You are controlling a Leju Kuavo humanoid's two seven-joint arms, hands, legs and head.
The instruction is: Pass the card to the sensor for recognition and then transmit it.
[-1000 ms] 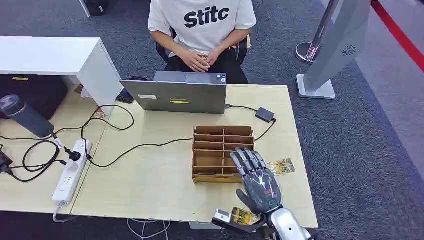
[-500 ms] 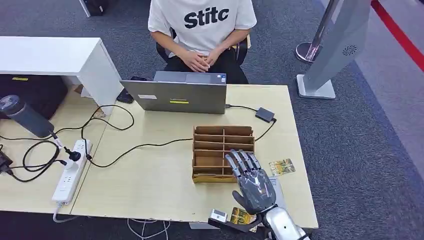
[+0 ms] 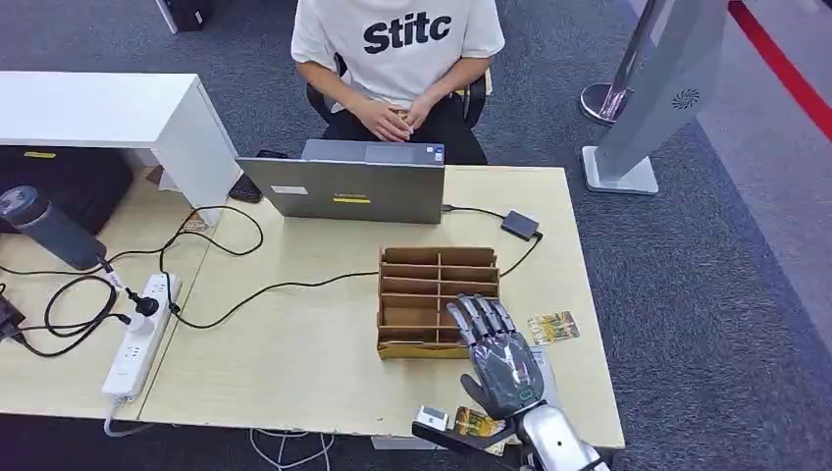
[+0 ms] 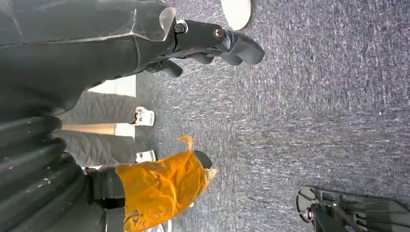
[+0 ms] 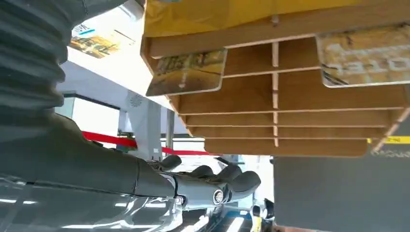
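Right hand (image 3: 503, 361) — fingers spread, holding nothing, hovering over the brown wooden slotted card rack (image 3: 438, 299). Yellow printed card (image 3: 553, 327) lies flat just right of the fingertips; slide sideways, lower, pinch an edge.

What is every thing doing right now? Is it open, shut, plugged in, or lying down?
Laptop: lid open, facing the person.
Wooden card rack: on the table, cards in its near slots.
Card: lying flat on the table beside the rack.
Power strip: black plug in it.
Right hand: fingers spread, empty, over the rack's near corner.
Left hand: fingers curled, empty, above the floor.
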